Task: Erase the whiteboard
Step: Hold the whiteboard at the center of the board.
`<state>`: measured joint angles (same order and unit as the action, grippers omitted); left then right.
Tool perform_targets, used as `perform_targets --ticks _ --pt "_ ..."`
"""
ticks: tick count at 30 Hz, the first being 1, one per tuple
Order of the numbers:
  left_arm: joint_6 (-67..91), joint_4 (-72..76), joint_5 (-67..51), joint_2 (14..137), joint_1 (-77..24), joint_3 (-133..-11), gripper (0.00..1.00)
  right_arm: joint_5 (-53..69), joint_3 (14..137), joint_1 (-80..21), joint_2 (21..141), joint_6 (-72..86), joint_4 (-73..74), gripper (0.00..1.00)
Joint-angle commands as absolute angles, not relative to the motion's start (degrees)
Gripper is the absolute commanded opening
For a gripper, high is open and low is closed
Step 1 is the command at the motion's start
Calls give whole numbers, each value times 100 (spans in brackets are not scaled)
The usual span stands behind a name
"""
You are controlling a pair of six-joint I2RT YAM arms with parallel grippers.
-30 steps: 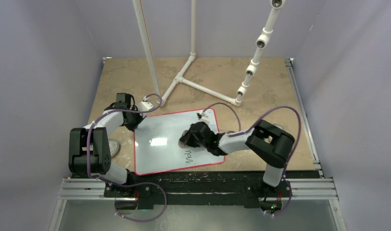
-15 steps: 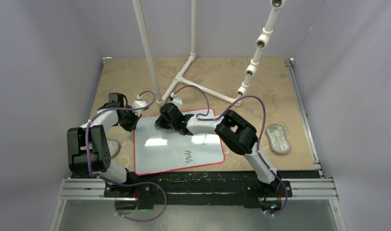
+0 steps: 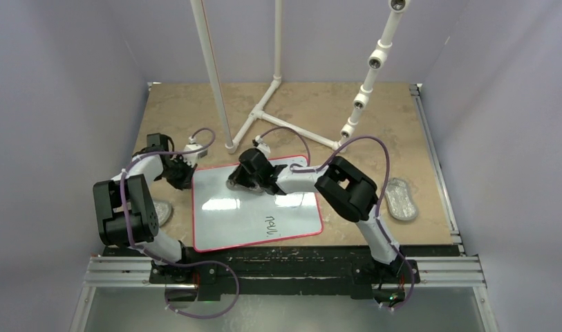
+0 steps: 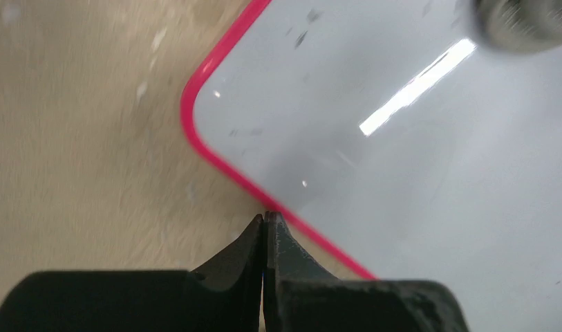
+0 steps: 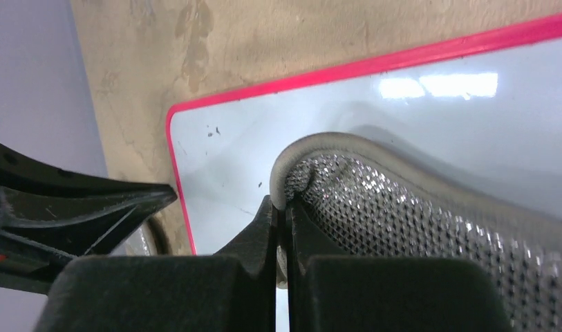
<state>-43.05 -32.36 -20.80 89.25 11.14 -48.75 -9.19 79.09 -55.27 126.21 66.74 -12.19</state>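
The whiteboard (image 3: 229, 225) lies flat on the counter (image 3: 312, 104), towards its near edge and just in front of the two arms. Most of its surface looks clean and glossy, but one short line of black handwriting (image 3: 271, 226) remains close to the near border, so I judge the erasing well along and not finished. That word is the part left to wipe. The right tool (image 5: 281, 204) is clamped on the edge of a grey mesh pad (image 5: 402, 207), which rests on the board's far-left area, away from the writing. The left tool (image 4: 264, 218) is closed on nothing, its tips at the red border beside the far-left corner, seemingly steadying the board. By count there is one whiteboard and one written word. There are two arms and three pads: the held one, a second pad (image 3: 401, 199) lying to the right, and a third pad (image 3: 162, 211) half hidden behind the left arm.
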Motion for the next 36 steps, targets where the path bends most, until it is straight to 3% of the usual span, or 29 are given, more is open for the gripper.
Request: perform_targets --ticks 1,17,24,32,36 --pt "-4718 -4352 -2034 9181 1717 -5059 0 -1479 8235 -5423 13266 6442 476 0" --pt "-5020 -4432 -2538 9406 1606 -4633 0 -1348 10988 -5951 14768 6516 704 0" --pt "-4884 -4446 -2871 9544 1365 -4662 0 -1027 9946 -6006 14299 6281 -885 0" --pt "-4825 -4624 -2893 9291 1331 -4790 0 -373 10854 -6068 14937 5995 -688 0" --pt "-4705 -4562 -2901 9409 1326 -4816 0 -679 9873 -6005 14390 6038 -607 0"
